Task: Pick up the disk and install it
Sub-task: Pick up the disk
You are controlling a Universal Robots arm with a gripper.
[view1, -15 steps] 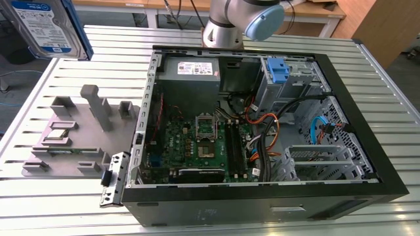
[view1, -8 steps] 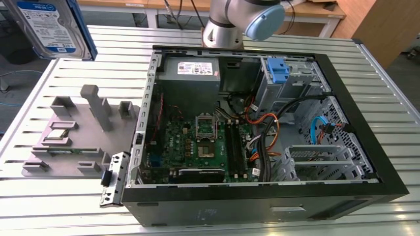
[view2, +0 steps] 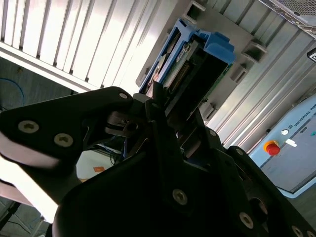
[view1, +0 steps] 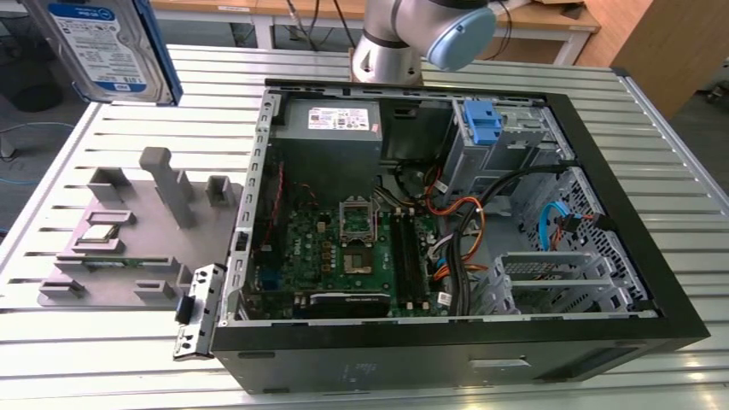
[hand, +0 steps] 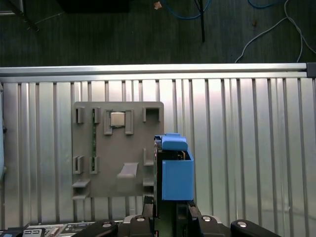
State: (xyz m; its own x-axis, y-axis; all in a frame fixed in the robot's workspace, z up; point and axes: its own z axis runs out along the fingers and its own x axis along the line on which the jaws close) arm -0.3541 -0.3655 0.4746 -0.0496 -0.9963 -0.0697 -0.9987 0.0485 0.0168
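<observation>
A ribbed aluminium table (view1: 102, 359) carries a grey fixture plate (hand: 118, 158) and, just beside the plate, an open computer case (view1: 433, 363). Past the table edge beyond the plate lies dark floor (hand: 98, 34) with loose cables (hand: 266, 29).

The gripper (hand: 170, 215) is closed tight on the disk (hand: 175, 170), holding it edge-on in the air over the plate's edge, clear of the table.

In the first wrist view the frame cuts off most of the fingers. In the second wrist view the gripper's dark body hides the disk's lower part. In the exterior view the disk's labelled face runs off the corner above the plate.
</observation>
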